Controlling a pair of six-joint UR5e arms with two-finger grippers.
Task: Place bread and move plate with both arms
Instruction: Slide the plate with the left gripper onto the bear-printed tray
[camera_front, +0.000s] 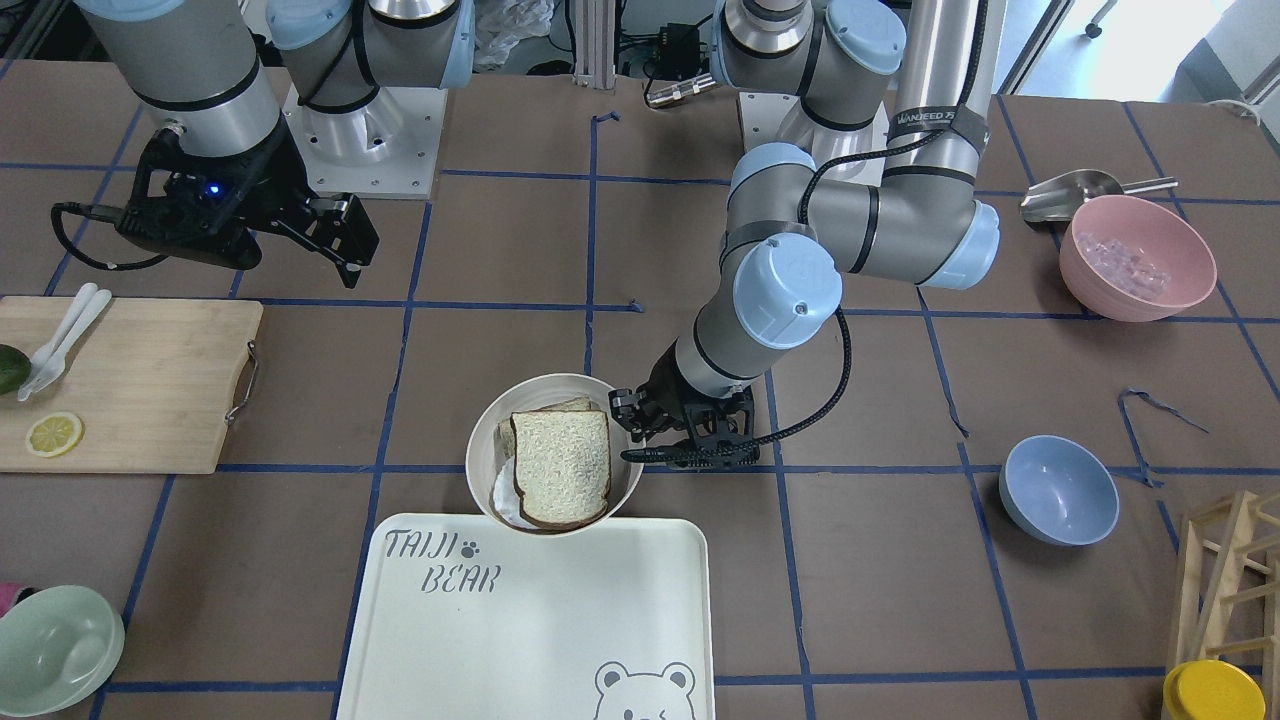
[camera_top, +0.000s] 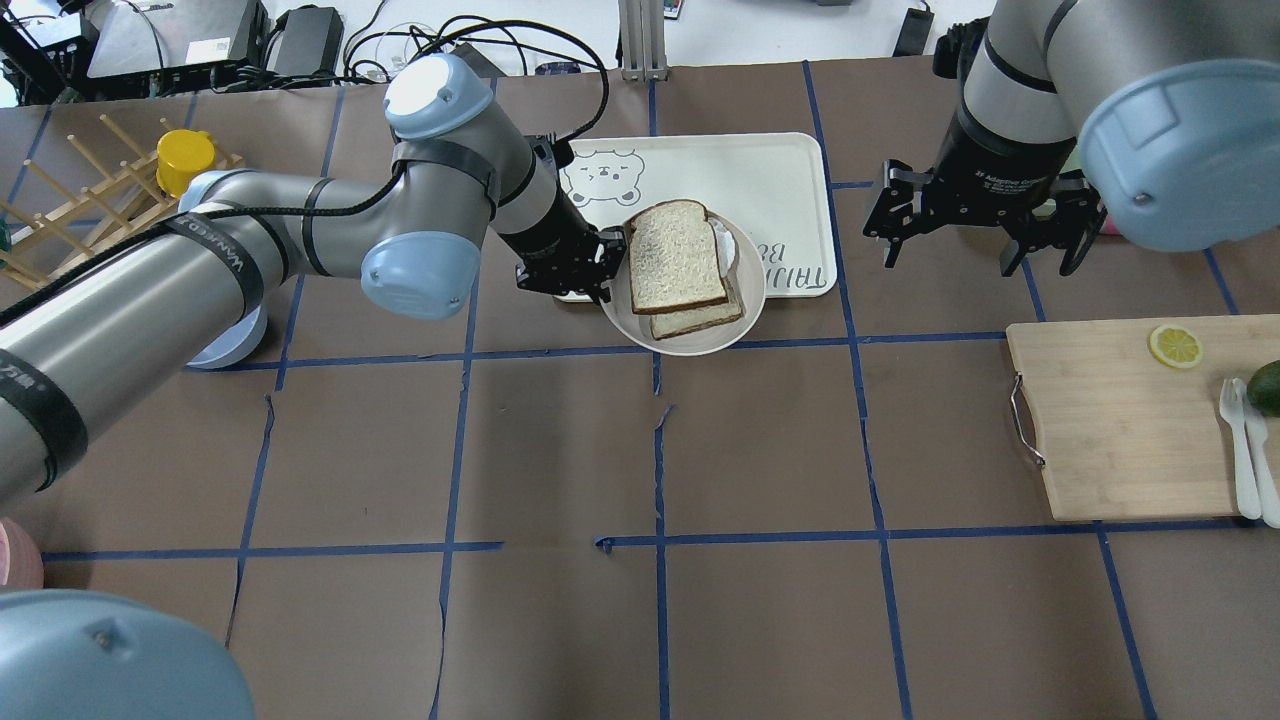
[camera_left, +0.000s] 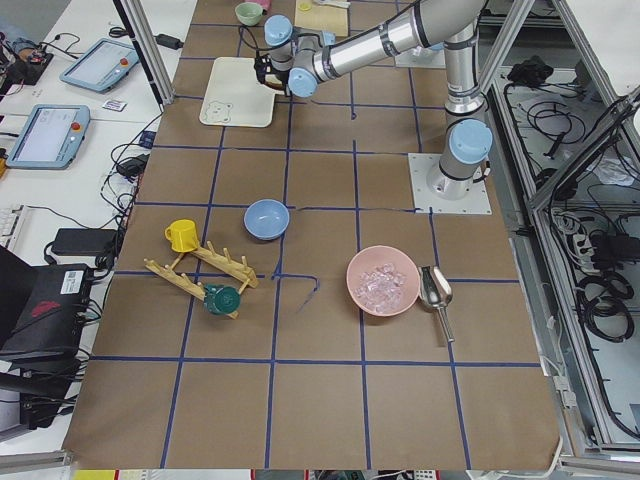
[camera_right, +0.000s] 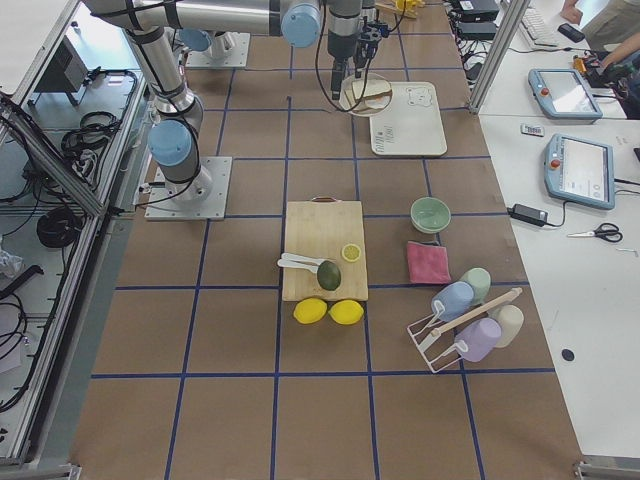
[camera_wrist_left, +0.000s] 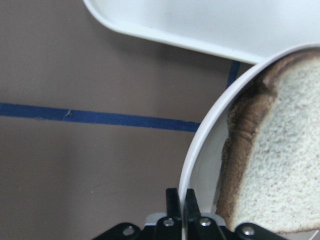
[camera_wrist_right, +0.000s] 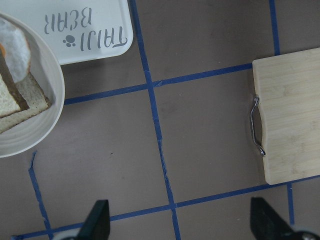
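Note:
The plate (camera_top: 690, 348) is round and cream-white; it sits partly over the near edge of the bear-print tray (camera_top: 770, 180). The bread (camera_top: 675, 255), pale with a dark-brown crust, lies on top of a tanner slice (camera_top: 705, 320) in the plate. My left gripper (camera_top: 606, 268) is shut on the plate's left rim. The left wrist view shows its fingers (camera_wrist_left: 173, 200) pinching the rim (camera_wrist_left: 207, 127), with the bread (camera_wrist_left: 280, 150) beside them. My right gripper (camera_top: 975, 245) is open and empty above the table, right of the plate and apart from it. The right wrist view shows its spread fingertips (camera_wrist_right: 100, 222).
A wooden cutting board (camera_top: 1120, 420) with a lemon slice (camera_top: 1175, 346) and white cutlery lies at the right. A blue bowl (camera_front: 1058, 490), a pink bowl of ice (camera_front: 1137, 258) and a wooden rack (camera_top: 90, 190) stand on the left arm's side.

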